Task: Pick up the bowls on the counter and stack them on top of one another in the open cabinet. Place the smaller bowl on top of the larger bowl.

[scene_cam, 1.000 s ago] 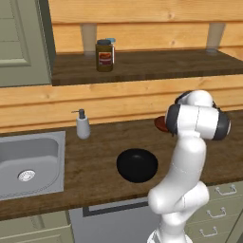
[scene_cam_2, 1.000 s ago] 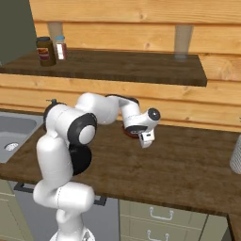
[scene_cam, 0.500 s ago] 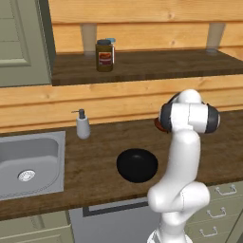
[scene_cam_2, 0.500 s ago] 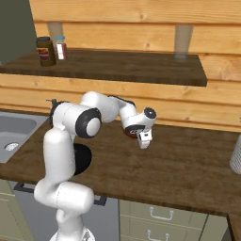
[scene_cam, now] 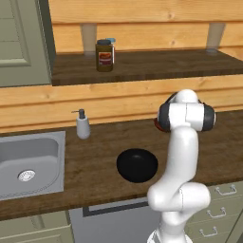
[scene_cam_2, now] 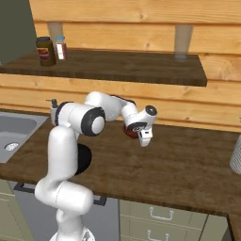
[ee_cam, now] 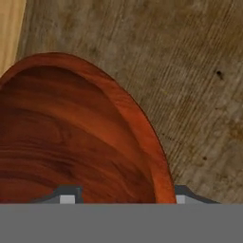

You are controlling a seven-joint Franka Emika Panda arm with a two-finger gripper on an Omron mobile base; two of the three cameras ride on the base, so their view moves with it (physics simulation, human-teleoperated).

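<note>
The smaller bowl (ee_cam: 71, 133), reddish-brown and shallow, sits on the counter (scene_cam_2: 188, 160) close to the back wall; a sliver of it shows beside the arm (scene_cam: 156, 124) and under the hand (scene_cam_2: 128, 132). My gripper (ee_cam: 124, 195) is down on it, its fingertips (ee_cam: 182, 194) standing astride the near rim, one inside the bowl and one outside, still apart. In the right base view the gripper (scene_cam_2: 143, 140) points down at the counter. The larger bowl (scene_cam: 137, 164), glossy black, rests near the counter's front edge, partly behind the arm (scene_cam_2: 84, 157). Above is the open cabinet (scene_cam: 152, 66).
A dark jar with a red label (scene_cam: 104, 55) and a small bottle (scene_cam_2: 60, 47) stand at the left of the cabinet shelf. A soap dispenser (scene_cam: 83, 125) and a steel sink (scene_cam: 28, 161) lie to the left. A grey object (scene_cam_2: 236, 153) sits at the far right.
The arm has swung a little toward the wall and the hand has come down over the reddish-brown bowl's rim. The fingers are still wide open.
</note>
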